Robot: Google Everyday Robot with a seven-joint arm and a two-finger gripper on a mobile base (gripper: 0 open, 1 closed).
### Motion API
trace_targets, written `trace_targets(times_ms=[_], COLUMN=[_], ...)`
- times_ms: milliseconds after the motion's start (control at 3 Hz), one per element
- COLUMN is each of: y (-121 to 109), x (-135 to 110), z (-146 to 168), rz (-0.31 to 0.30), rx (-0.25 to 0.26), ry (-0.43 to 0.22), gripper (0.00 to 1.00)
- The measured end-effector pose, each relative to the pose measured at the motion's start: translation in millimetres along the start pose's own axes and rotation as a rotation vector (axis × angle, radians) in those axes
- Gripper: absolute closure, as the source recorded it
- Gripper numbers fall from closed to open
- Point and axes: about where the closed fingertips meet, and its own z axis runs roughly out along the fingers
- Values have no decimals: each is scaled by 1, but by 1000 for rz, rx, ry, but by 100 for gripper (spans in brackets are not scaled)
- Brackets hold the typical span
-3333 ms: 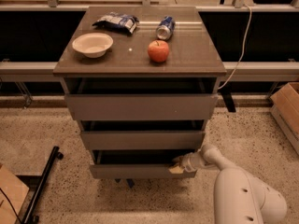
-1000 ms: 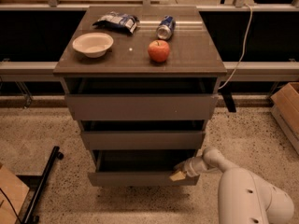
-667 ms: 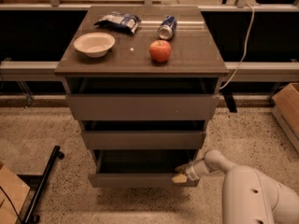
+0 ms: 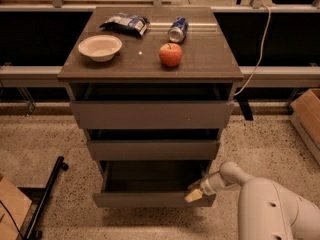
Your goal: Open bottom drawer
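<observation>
The bottom drawer of the grey-brown cabinet stands pulled out towards me, its dark inner box showing above the slim front panel. My gripper is at the right end of that front panel, at its top edge, with the white arm reaching in from the lower right. The middle drawer and the top drawer above it are only slightly out.
On the cabinet top lie a white bowl, a red apple, a tipped can and a chip bag. A cardboard box stands at the right, another box and a black bar at the lower left.
The bottom drawer has slid further out towards me and my gripper has moved with its right end. The view has not shifted.
</observation>
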Motion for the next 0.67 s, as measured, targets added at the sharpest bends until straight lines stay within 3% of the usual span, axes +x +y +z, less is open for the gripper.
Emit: trace_targets(times_ms=[333, 667], y=[3, 3], x=[0, 1], z=[5, 5], rz=[-9, -9], rx=[14, 14], ry=[62, 62], gripper=[50, 27])
